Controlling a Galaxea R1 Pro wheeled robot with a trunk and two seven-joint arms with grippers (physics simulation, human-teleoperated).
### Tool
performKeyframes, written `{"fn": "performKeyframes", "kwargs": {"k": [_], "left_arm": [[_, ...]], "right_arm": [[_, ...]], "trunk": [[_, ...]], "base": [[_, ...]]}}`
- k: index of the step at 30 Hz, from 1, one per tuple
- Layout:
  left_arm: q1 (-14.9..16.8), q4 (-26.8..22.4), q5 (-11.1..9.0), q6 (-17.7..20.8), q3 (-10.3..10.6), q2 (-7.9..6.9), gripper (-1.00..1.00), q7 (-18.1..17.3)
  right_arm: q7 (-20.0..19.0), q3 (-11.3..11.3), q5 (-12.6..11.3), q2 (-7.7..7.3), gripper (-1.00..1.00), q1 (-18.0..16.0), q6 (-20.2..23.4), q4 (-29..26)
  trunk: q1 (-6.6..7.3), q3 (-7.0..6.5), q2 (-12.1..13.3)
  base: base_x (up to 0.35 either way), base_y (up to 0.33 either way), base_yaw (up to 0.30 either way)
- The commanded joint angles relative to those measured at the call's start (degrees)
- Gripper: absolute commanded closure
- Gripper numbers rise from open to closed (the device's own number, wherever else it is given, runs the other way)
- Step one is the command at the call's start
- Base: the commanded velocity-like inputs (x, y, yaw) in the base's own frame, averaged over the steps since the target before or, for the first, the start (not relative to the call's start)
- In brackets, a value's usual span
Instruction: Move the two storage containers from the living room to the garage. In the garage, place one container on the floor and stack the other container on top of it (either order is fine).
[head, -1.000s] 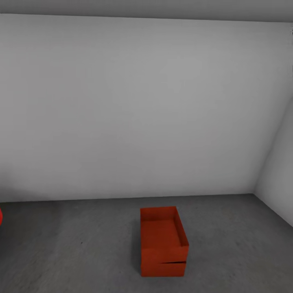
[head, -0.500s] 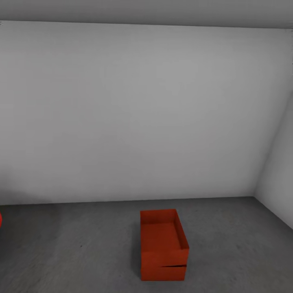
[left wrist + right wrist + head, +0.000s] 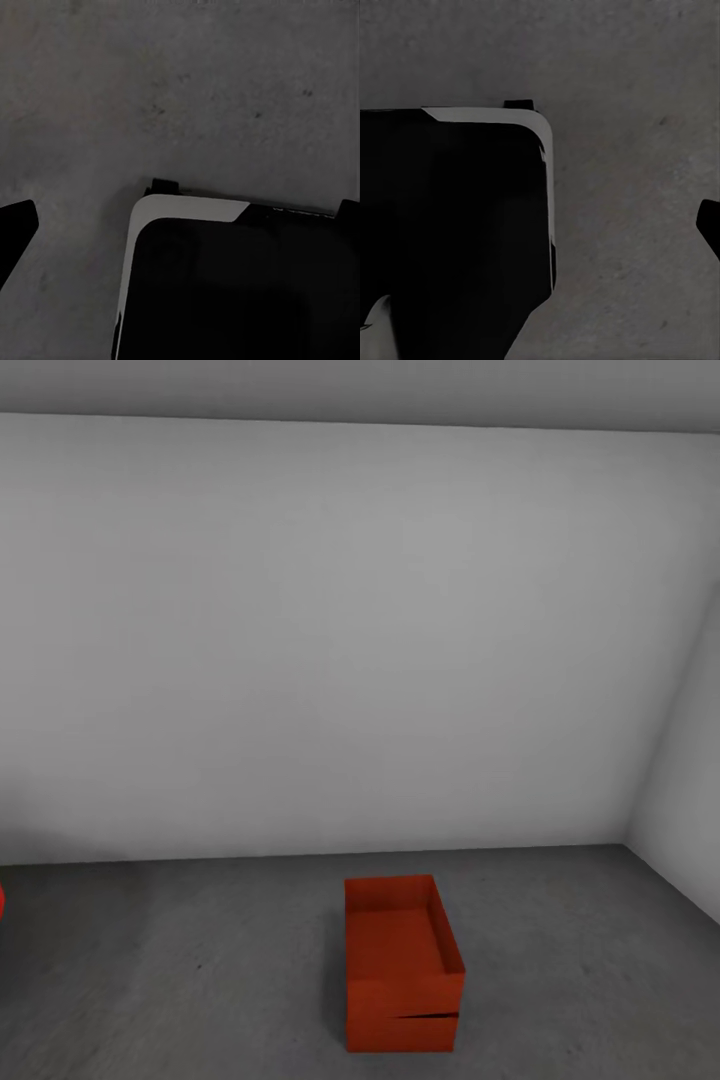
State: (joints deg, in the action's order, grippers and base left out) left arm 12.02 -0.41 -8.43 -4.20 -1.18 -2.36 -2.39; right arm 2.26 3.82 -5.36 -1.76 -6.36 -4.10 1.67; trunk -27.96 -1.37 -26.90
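The two storage containers stand stacked on the garage's dark grey concrete floor (image 3: 200, 980) in the head view. The upper red-orange bin (image 3: 400, 935) sits open-topped on the lower one (image 3: 400, 1033), with a thin dark seam between them on the near side. Both stand free, a short way out from the back wall. My left gripper (image 3: 180, 240) is open over bare floor, one black fingertip (image 3: 16, 229) showing at the frame's edge. My right gripper (image 3: 540, 240) is likewise open with nothing in it, its fingertip (image 3: 710, 225) over the concrete.
A plain grey-white wall (image 3: 340, 640) closes the back, and a side wall (image 3: 690, 790) angles in at the right. A red sliver of the car (image 3: 2, 900) shows at the left edge. My own black, white-edged base (image 3: 225, 292) lies under both wrist cameras.
The whole head picture has shifted slightly downward, so the camera moved. The stacked containers have not moved on the floor.
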Motion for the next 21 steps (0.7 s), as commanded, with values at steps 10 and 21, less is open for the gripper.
{"fn": "performKeyframes", "kwargs": {"k": [10,21], "left_arm": [[0.0,-0.7,-0.6,-0.2,-0.1,0.09,-1.00,-0.3],[0.0,-0.9,-0.5,-0.2,-0.1,0.06,-1.00,-0.3]], "right_arm": [[0.4,0.5,-0.4,0.09,-1.00,-0.1,-0.4,0.2],[0.3,0.6,-0.2,0.24,-1.00,-0.1,-0.4,0.2]], "trunk": [[-0.02,0.02,0.0],[-0.02,0.01,0.0]], "base": [[0.000,0.000,0.000],[0.000,0.000,0.000]]}}
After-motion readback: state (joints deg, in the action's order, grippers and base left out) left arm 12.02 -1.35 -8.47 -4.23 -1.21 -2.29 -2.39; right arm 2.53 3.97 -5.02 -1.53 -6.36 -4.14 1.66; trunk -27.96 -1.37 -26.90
